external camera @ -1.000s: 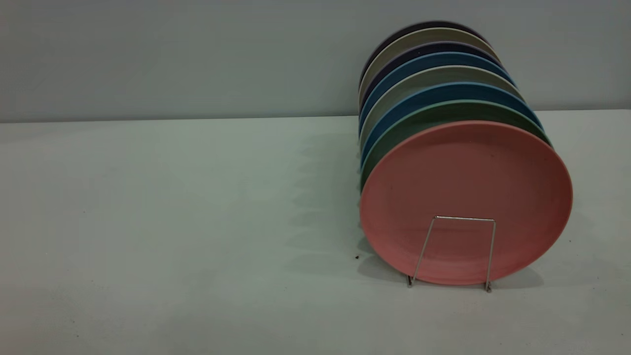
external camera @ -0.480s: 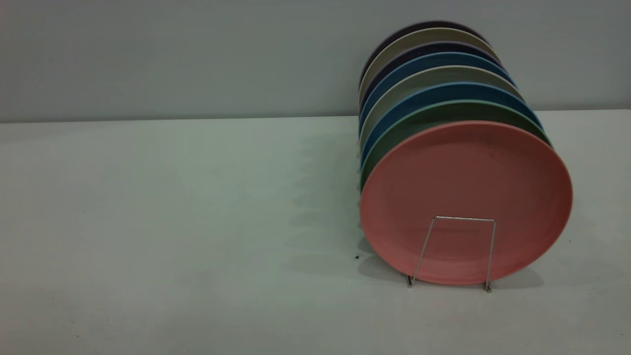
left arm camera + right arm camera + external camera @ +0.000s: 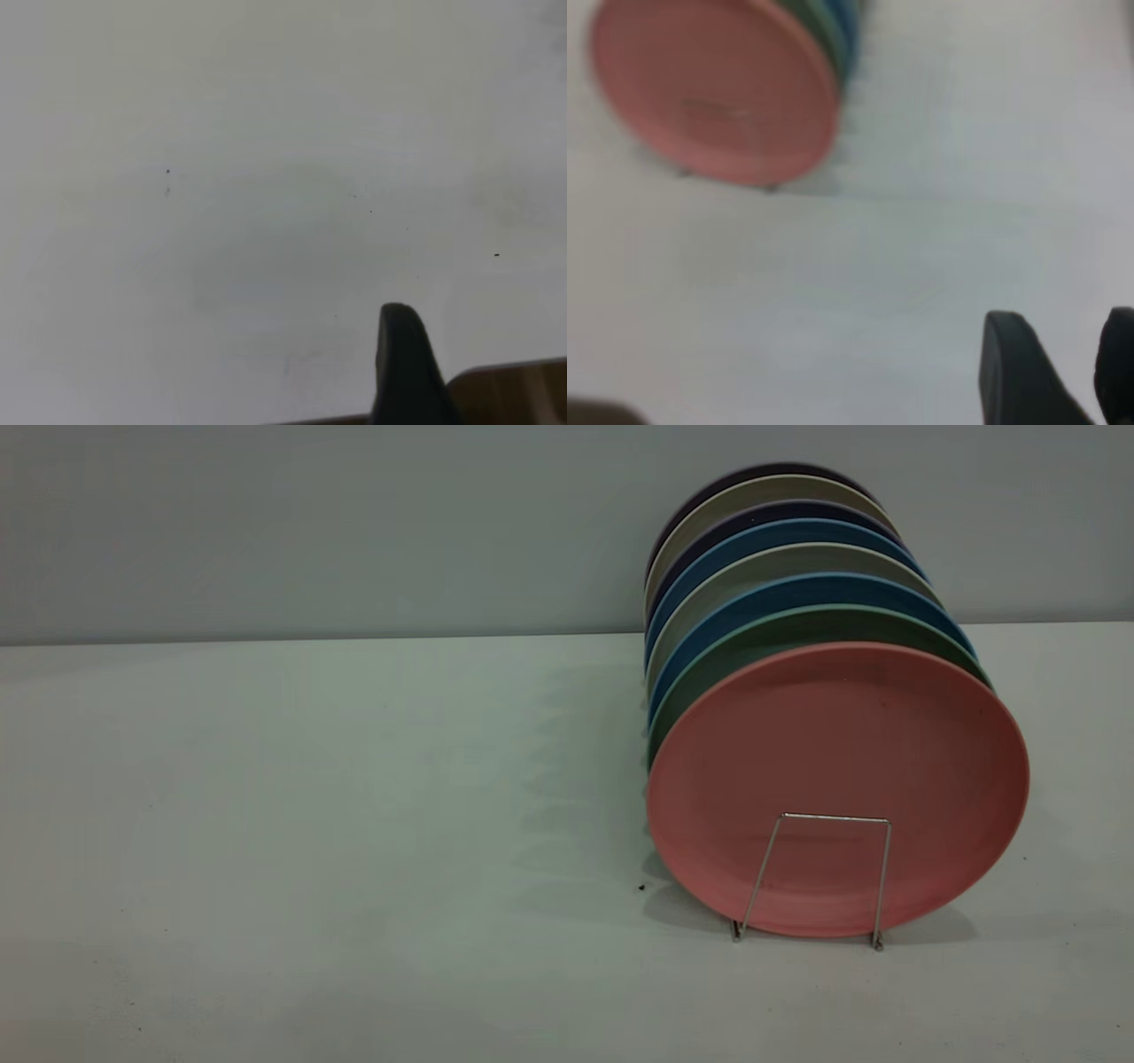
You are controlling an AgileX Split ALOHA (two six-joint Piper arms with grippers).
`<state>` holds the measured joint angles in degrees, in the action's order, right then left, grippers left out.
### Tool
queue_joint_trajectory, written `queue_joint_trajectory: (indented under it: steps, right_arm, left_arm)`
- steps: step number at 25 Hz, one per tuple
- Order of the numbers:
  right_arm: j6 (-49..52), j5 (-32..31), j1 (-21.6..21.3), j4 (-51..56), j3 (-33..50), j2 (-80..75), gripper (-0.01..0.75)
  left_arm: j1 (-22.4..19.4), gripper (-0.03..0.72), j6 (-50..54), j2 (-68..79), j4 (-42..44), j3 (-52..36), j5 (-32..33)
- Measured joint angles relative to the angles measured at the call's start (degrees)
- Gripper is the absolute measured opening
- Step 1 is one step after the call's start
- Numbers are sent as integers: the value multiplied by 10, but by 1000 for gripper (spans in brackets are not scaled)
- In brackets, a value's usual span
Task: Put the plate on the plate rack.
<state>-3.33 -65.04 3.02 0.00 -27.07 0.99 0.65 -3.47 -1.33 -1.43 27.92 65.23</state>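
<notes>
The salmon-pink plate (image 3: 837, 744) stands on edge at the front of the plate rack (image 3: 833, 816), just behind its front wire loop and against the teal-green plate (image 3: 797, 624). It also shows in the right wrist view (image 3: 713, 88). No gripper shows in the exterior view. My right gripper (image 3: 1072, 354) is open and empty over bare table, well away from the plate. My left gripper (image 3: 403, 354) shows only as one dark part over bare table, holding nothing that I can see.
Several more plates, blue (image 3: 780, 598), grey and dark, stand in a row in the rack behind the green one, back to the wall. A brown table edge (image 3: 514, 390) shows in the left wrist view.
</notes>
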Motion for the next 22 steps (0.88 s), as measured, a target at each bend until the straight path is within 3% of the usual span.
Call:
queue_joint_trajectory:
  steps: [3,5,22]
  right_arm:
    - [0,0,-56,0,0,0,237]
    - [0,0,-70,4,0,0,237]
    - [0,0,-71,4,0,0,237]
  left_arm:
    - [0,468,0,0,0,0,0]
    - [0,468,0,0,0,0,0]
    - [-3,468,1,0,0,0,0]
